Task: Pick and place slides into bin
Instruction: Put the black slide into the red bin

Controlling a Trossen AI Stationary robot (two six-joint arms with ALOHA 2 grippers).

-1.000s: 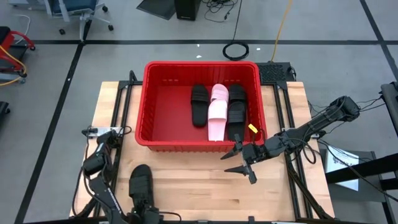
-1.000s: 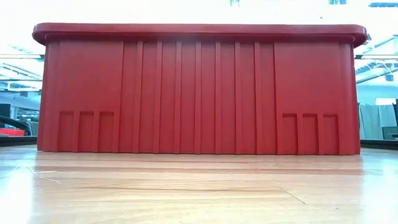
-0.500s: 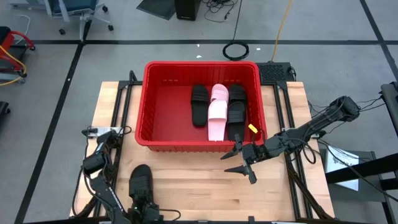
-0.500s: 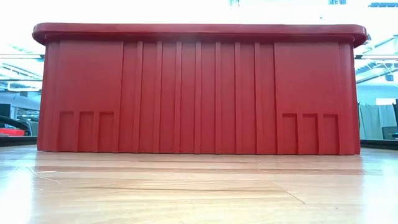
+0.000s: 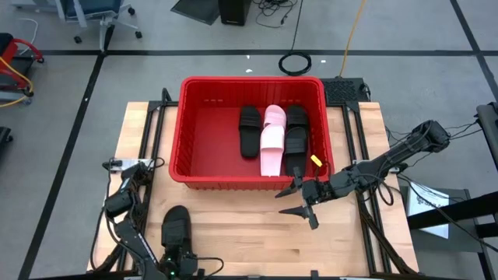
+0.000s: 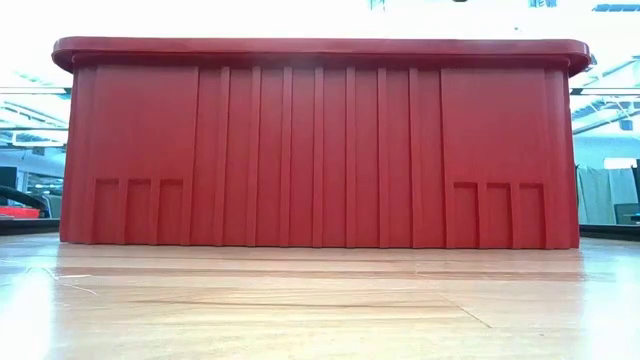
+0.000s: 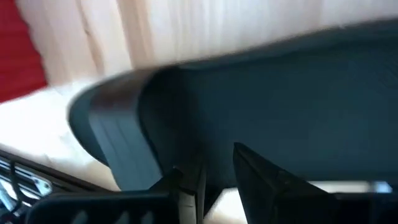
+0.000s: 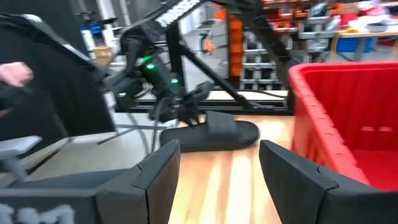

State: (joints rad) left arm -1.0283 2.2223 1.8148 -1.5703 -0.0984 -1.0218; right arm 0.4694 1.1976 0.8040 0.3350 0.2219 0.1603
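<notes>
Slide (image 5: 176, 226) first, on my left: a black one lies on the bench (image 5: 241, 225) near its front edge, well short of the bin (image 5: 180, 124), and my left hand (image 5: 179, 260) is down at its near end. The left wrist view is filled by the dark slab of the slide with my fingers (image 7: 261, 171) close together at its edge, so I seem to be pinching it, though the grip itself is partly hidden. I judge this the pick-up step for that slide.

Inside the bin, toward its right half, five slides lie side by side: a black one (image 5: 249, 131), two pink (image 5: 271, 140) overlapping, and two black (image 5: 296, 138) overlapping.

On the right, my right hand (image 5: 299, 201) hovers over the bench just in front of the bin's near right corner, fingers spread wide and holding nothing.

Next, I think, the left hand needs a firm hold, a lift high enough to clear the rim, and a carry forward over the empty left half of the bin.
</notes>
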